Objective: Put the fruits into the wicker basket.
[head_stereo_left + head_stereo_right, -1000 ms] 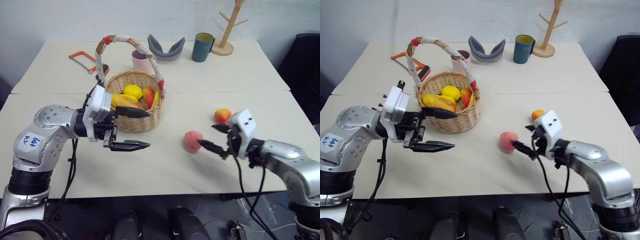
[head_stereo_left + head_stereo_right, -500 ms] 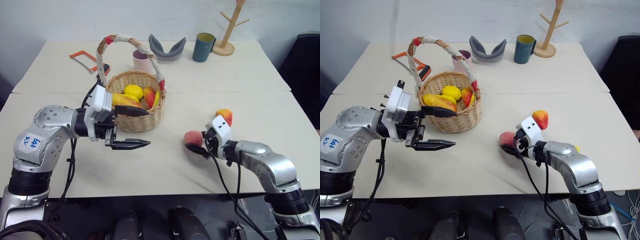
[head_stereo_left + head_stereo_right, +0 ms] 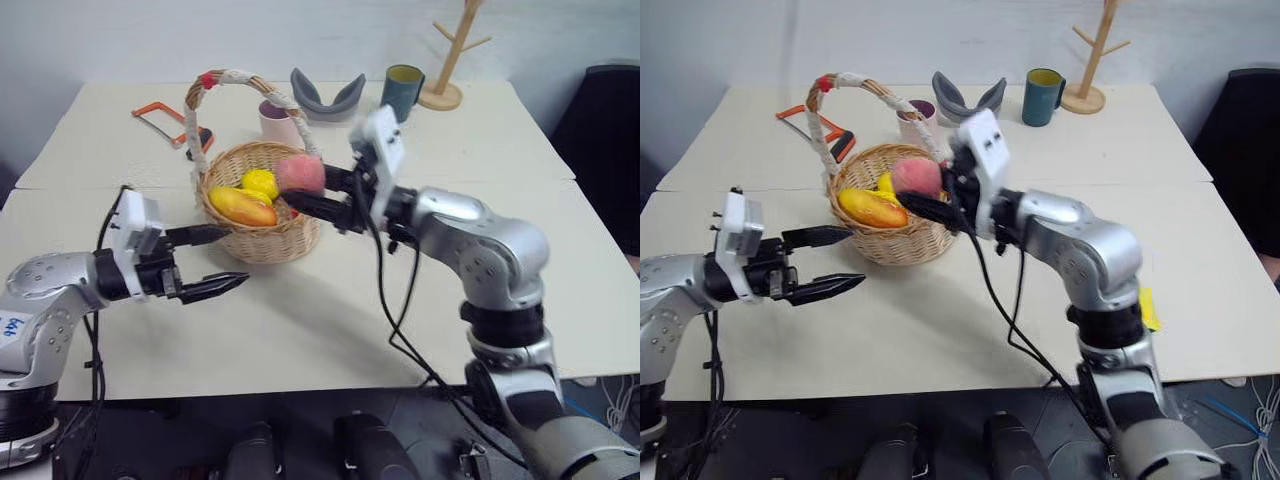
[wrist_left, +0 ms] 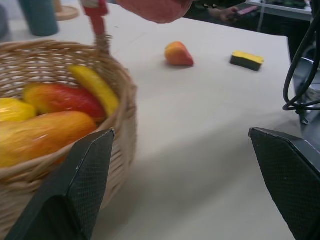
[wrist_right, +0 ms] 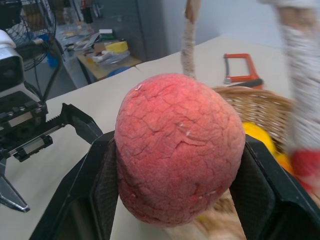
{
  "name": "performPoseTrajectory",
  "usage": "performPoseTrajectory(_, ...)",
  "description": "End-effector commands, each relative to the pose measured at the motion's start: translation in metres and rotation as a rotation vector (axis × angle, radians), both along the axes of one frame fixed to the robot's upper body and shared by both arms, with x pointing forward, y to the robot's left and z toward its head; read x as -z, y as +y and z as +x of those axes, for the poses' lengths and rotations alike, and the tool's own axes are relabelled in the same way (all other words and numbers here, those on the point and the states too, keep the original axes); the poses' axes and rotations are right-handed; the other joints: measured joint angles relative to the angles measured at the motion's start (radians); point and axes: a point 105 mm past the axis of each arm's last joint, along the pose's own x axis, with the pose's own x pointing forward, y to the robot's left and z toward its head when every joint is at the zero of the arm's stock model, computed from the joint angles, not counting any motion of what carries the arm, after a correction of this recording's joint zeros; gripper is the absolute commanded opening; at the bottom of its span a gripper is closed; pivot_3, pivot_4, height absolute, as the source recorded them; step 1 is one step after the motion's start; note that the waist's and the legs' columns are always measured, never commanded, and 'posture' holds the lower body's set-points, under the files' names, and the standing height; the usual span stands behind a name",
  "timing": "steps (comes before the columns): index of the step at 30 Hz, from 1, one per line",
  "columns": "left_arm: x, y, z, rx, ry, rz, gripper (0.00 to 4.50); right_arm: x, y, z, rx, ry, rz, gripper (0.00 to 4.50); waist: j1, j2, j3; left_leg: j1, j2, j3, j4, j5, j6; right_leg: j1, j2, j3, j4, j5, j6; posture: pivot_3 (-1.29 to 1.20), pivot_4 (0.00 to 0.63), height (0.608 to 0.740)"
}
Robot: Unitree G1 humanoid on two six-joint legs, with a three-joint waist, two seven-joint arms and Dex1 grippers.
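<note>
My right gripper (image 3: 304,190) is shut on the round pink peach (image 3: 300,173) and holds it in the air over the right side of the wicker basket (image 3: 262,243), just beside its cloth-wrapped handle (image 3: 243,78). In the basket lie a mango (image 3: 242,206), a lemon (image 3: 262,183), a banana (image 4: 95,87) and a red-yellow fruit (image 4: 60,98). A small red-orange-yellow fruit (image 4: 178,54) lies on the table to the basket's right. My left gripper (image 3: 208,262) stands open and empty, left of and in front of the basket.
Behind the basket stand a pink cup (image 3: 278,122), a grey curved holder (image 3: 322,92), a teal mug (image 3: 403,92) and a wooden mug tree (image 3: 445,60). An orange hacksaw (image 3: 165,125) lies at the back left. A yellow sponge (image 4: 246,59) sits near the loose fruit.
My right gripper closed on the peach, lifted it off the table and carried it up and left to the basket. My left gripper drew back leftwards from the basket.
</note>
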Motion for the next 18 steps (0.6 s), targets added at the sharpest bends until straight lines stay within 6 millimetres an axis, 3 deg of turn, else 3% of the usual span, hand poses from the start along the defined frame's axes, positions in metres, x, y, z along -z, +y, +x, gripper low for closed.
performPoseTrajectory(1,-0.017,-0.002,-0.005,0.003,-0.071,-0.014,4.50,0.007,0.015,0.017,0.065,-0.033,-0.081,2.56,0.000,0.000,0.000,0.000,-0.001,0.000,0.000,0.000,0.001,0.000,-0.001,0.000,0.000,0.000,0.000,0.00,0.150,0.740)
performPoseTrajectory(2,-0.019,-0.003,-0.005,0.003,-0.075,-0.022,4.50,0.011,0.018,0.025,0.097,-0.035,-0.113,2.56,-0.001,0.000,0.000,0.000,-0.002,0.001,0.000,-0.001,0.001,0.000,-0.002,0.000,0.000,0.000,0.000,0.00,0.150,0.740)
performPoseTrajectory(5,-0.020,-0.008,-0.008,0.012,-0.081,-0.028,4.50,0.016,0.023,0.038,0.157,-0.077,-0.169,3.56,-0.002,0.000,0.000,0.000,-0.002,0.001,0.000,-0.001,0.002,0.000,-0.003,0.000,0.000,0.000,0.000,0.00,0.150,0.740)
performPoseTrajectory(7,-0.019,-0.010,-0.010,0.020,-0.078,-0.026,4.50,0.012,0.025,0.036,0.139,-0.083,-0.151,4.31,-0.003,0.000,0.000,-0.001,-0.002,0.001,0.000,-0.001,0.002,-0.001,-0.003,-0.001,0.000,0.000,0.000,0.00,0.150,0.740)
performPoseTrajectory(8,-0.019,-0.011,-0.011,0.024,-0.077,-0.025,4.50,0.009,0.026,0.033,0.129,-0.086,-0.140,4.48,-0.003,0.000,0.000,-0.001,-0.002,0.001,0.000,-0.001,0.001,-0.001,-0.002,0.000,0.000,0.000,0.000,0.00,0.150,0.740)
performPoseTrajectory(12,-0.018,-0.016,-0.014,0.065,-0.068,-0.019,4.50,-0.001,0.021,0.012,0.053,-0.096,-0.102,4.48,-0.010,0.000,0.000,-0.001,0.000,0.001,-0.001,-0.002,0.000,-0.002,-0.001,0.000,0.000,0.000,0.000,0.00,0.150,0.740)
performPoseTrajectory(15,-0.021,-0.034,-0.015,0.159,-0.076,-0.010,4.50,-0.013,-0.012,-0.023,-0.072,-0.006,0.006,4.48,0.002,0.000,0.000,-0.001,0.000,0.001,-0.002,-0.002,-0.001,-0.002,0.000,-0.001,0.000,0.000,0.000,0.00,0.150,0.740)
performPoseTrajectory(18,-0.022,-0.047,-0.014,0.246,-0.080,0.012,4.50,-0.021,-0.048,-0.044,-0.102,-0.007,0.013,4.48,0.012,0.000,0.000,-0.002,-0.001,-0.001,-0.001,-0.003,0.001,0.001,-0.002,-0.003,-0.003,0.000,0.000,0.00,0.150,0.740)
